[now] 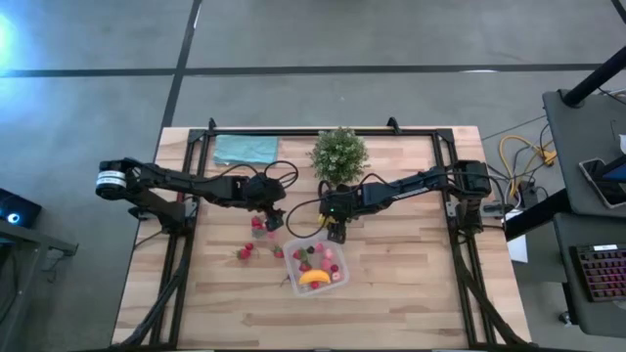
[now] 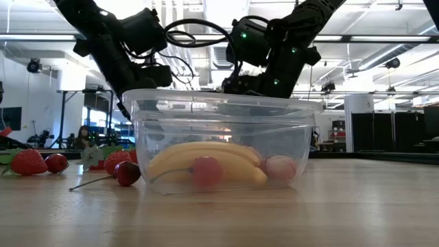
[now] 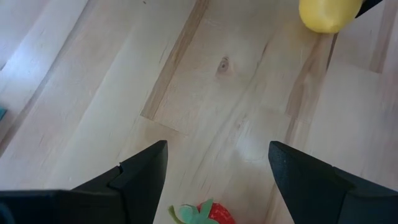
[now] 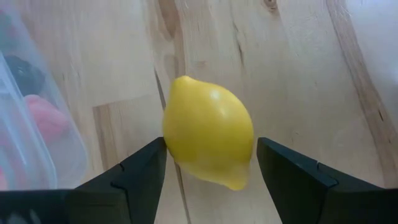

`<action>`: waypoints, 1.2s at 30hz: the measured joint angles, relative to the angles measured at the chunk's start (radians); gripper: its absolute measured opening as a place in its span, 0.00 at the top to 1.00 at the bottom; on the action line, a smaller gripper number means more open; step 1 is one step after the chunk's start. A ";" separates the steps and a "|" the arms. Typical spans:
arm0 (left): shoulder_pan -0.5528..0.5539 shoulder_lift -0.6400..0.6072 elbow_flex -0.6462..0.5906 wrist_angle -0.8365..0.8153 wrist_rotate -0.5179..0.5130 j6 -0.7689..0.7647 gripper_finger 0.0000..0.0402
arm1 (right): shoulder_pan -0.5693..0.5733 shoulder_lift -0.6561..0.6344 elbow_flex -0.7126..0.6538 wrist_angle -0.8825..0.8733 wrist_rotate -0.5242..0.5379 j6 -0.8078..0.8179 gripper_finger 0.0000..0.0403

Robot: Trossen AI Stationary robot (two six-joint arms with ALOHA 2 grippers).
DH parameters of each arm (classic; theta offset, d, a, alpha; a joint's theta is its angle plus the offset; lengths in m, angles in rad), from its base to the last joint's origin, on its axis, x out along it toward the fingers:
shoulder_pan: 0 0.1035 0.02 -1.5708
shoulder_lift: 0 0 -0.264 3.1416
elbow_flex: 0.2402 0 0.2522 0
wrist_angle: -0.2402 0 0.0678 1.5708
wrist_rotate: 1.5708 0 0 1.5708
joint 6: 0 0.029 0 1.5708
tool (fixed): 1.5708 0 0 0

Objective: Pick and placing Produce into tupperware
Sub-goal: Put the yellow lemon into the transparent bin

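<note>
High view: I read the left tool [image 1: 275, 221] over the wooden counter [image 1: 411, 293], just above a cluster of red strawberries [image 1: 256, 235]. The right tool [image 1: 336, 230] sits at the far edge of the clear tupperware [image 1: 290, 256], which holds a banana [image 1: 314, 278] and several red and pink pieces. A potted plant [image 1: 339, 154] and a teal cloth [image 1: 245, 149] lie toward the far side of the counter.

Low view: the tupperware [image 2: 221, 110] stands on the counter in the foreground, with the banana [image 2: 206, 161], a red cherry-like piece [image 2: 207, 171] and a pink piece [image 2: 280, 167] inside. A strawberry [image 2: 28, 162] and a dark cherry [image 2: 127, 173] lie outside it. Both arms hang above the container.

Left wrist view: the left tool [image 3: 216, 165] is spread wide with nothing between its fingers [image 3: 140, 171]. A strawberry [image 3: 208, 213] lies on the counter beneath it. The lemon [image 3: 328, 14] shows farther off.

Right wrist view: the right tool [image 4: 210, 162] is pinching the lemon [image 4: 208, 130] between both fingers [image 4: 142, 171], clear of the counter. The tupperware wall [image 4: 37, 124] is just beside it.
</note>
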 joint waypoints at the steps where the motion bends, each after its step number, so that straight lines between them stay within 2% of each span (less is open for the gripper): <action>1: 0.000 0.000 0.000 0.003 0.000 0.000 0.34 | 0.000 0.000 0.000 0.001 0.000 0.000 0.40; 6: 0.000 0.000 0.000 0.010 0.000 0.000 0.34 | 0.000 0.000 0.000 0.003 0.000 0.000 0.41; 18: 0.000 0.000 0.000 0.009 -0.003 0.000 0.34 | 0.000 0.000 0.000 0.006 0.000 0.000 0.54; 23: 0.000 0.000 0.000 0.009 -0.004 0.000 0.34 | 0.000 0.000 0.000 0.018 0.000 0.002 0.56; 27: 0.000 0.000 0.000 0.009 -0.004 0.000 0.34 | 0.000 -0.001 0.000 0.035 0.004 0.016 0.54; 36: 0.000 0.000 0.000 0.009 -0.005 0.000 0.34 | 0.000 -0.002 0.000 0.042 0.003 0.019 0.38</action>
